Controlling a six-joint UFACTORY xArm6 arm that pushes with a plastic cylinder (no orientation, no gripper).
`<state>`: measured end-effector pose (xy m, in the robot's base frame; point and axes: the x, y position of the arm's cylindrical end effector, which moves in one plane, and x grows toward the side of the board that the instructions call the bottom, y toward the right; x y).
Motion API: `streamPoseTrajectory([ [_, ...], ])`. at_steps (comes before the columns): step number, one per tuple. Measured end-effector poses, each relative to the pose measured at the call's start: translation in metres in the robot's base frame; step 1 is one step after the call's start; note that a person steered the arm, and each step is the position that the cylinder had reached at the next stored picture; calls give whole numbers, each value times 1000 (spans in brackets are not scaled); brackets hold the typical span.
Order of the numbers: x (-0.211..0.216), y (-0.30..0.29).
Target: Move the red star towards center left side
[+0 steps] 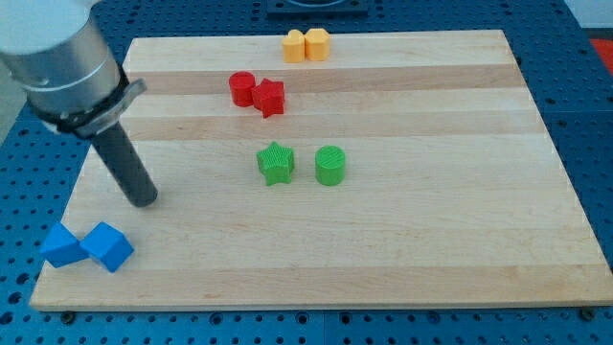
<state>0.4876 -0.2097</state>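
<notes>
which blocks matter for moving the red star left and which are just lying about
For the job:
- red star-shaped block
- my tip, far off at the view's left

Lying about:
- red cylinder block, touching the star
- green star block
- green cylinder block
- two orange blocks
- two blue blocks

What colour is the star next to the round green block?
Green. The green star shows in the camera view, the only view, just left of the green cylinder.

one raised view, facing wooden board point(383, 240)
</notes>
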Motion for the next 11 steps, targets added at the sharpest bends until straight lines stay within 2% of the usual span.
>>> streamPoseTrajectory([
  [1, -36, 2],
  [2, -73, 36],
  [5, -89, 215],
  [6, -119, 263],
  [7, -147, 271],
  [11, -167, 175],
])
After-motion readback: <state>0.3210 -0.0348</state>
